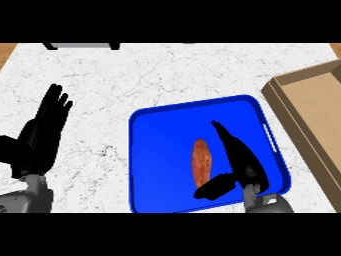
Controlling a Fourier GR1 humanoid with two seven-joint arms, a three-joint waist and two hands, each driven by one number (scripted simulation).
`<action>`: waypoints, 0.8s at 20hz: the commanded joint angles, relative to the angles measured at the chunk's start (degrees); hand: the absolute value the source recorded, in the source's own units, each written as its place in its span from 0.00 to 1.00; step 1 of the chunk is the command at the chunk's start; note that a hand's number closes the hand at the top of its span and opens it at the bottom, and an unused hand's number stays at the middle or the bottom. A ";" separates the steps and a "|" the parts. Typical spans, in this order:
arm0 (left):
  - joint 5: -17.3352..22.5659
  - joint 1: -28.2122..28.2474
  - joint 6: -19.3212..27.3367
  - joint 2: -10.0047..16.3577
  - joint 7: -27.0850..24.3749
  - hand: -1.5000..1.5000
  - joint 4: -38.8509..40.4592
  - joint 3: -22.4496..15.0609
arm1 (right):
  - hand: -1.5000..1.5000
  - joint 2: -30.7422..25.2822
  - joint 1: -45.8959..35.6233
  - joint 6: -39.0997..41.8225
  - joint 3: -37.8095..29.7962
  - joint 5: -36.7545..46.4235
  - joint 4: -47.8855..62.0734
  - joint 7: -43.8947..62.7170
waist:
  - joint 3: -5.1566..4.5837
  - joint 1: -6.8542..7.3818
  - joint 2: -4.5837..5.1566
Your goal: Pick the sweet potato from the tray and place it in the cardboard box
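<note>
An orange-brown sweet potato (201, 160) lies lengthwise in the middle of the blue tray (162, 130). My right hand (241, 162) hovers over the tray just right of the potato, open, its fingers stretched toward the far rim and the thumb reaching in below the potato's near end. I cannot tell whether the thumb touches it. The cardboard box (328, 120) stands to the right of the tray, its inside bare. My left hand (41, 132) rests open at the left over the counter, fingers up.
The white marble counter (151, 75) extends behind and left of the tray. A dark-framed grey object (81, 46) sits at the far edge, upper left. Wood floor shows at the top corners.
</note>
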 commanded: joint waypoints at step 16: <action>-2.02 2.45 -0.56 -1.63 -0.48 0.50 -2.18 -0.34 | 0.00 1.50 -0.25 -4.86 2.81 2.63 7.28 -4.76 | 0.01 0.02 0.00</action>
